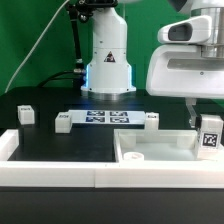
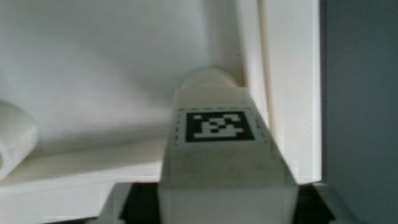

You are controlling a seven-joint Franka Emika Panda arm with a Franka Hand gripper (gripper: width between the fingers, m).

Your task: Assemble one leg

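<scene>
My gripper (image 1: 205, 118) hangs at the exterior view's right, shut on the leg (image 1: 209, 137), a small white post with a black-and-white tag. It holds the leg just over the near right corner of the wide white panel (image 1: 160, 158). In the wrist view the leg (image 2: 219, 150) fills the middle, tag facing the camera, with my gripper (image 2: 217, 203) clamped on its sides by the dark fingers (image 2: 135, 205). The leg's tip points at the panel's inner surface (image 2: 89, 70) beside its raised edge (image 2: 285, 80). I cannot tell whether the tip touches the panel.
Three more white legs stand on the black table: one at the far left (image 1: 27, 114), one (image 1: 63, 123) and one (image 1: 152, 121) at the ends of the marker board (image 1: 105, 118). The robot base (image 1: 108, 60) stands behind. A white rail (image 1: 50, 172) borders the table's front.
</scene>
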